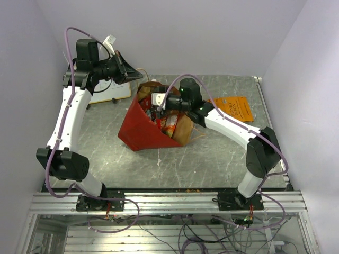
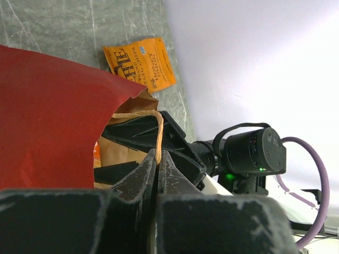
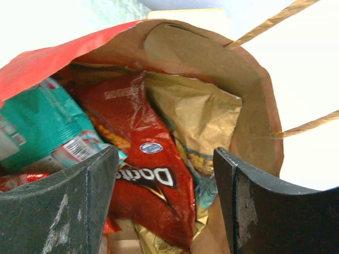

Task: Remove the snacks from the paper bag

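Note:
The paper bag (image 1: 139, 128), red outside and brown inside, stands tilted in the middle of the table with its mouth facing right. My left gripper (image 1: 131, 74) is above its back rim, shut on a tan cord handle (image 2: 159, 135). My right gripper (image 3: 165, 159) is open at the bag's mouth (image 1: 159, 103). Straight ahead of its fingers lies a red Doritos packet (image 3: 145, 177), untouched. A teal packet (image 3: 37, 127) and a gold one (image 3: 204, 114) lie beside it inside the bag. One orange snack packet (image 1: 233, 108) lies flat on the table to the right of the bag.
A white whiteboard (image 1: 113, 93) lies at the back left under the left arm. The bag's other cord handle (image 3: 312, 124) hangs loose at the bag's right side. Purple walls close in the table on three sides.

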`<state>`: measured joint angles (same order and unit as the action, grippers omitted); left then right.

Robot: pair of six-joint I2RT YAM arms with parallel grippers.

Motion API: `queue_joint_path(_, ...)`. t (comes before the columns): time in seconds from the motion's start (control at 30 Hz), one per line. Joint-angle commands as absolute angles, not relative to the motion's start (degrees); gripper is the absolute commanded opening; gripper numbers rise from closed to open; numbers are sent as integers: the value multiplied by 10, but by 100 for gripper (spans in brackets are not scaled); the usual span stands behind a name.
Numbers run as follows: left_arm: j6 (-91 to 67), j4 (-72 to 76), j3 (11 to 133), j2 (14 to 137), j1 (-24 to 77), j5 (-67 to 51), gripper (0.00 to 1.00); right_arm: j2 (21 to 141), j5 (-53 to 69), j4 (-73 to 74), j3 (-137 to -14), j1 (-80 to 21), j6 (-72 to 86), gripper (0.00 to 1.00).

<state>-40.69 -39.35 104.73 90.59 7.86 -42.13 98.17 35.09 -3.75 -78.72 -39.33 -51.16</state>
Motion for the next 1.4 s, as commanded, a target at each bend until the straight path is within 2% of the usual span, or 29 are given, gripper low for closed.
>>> queue_joint_path(0.0, -401, -385, 1076, 908, 85, -457, 7, 994, 306, -163, -775, -397, -473, 71)
queue_joint_path(0.57, -410, -344, 1089, 922, 94, -500, 7, 1098, 317, -223, -842, -396, -414, 73)
queue_joint_path(0.7, -410, -344, 1094, 924, 98, -501, 7, 1112, 323, -232, -847, -397, -406, 70)
queue_joint_path(0.8, -408, -347, 1093, 924, 97, -499, 7, 1119, 325, -239, -846, -396, -398, 62)
queue_joint_path(1.2, -420, -359, 1079, 916, 85, -469, 7, 1082, 323, -286, -803, -396, -362, 0)
queue_joint_path(1.37, -448, -339, 1047, 894, 59, -454, 7, 1046, 294, -342, -762, -396, -314, 0)
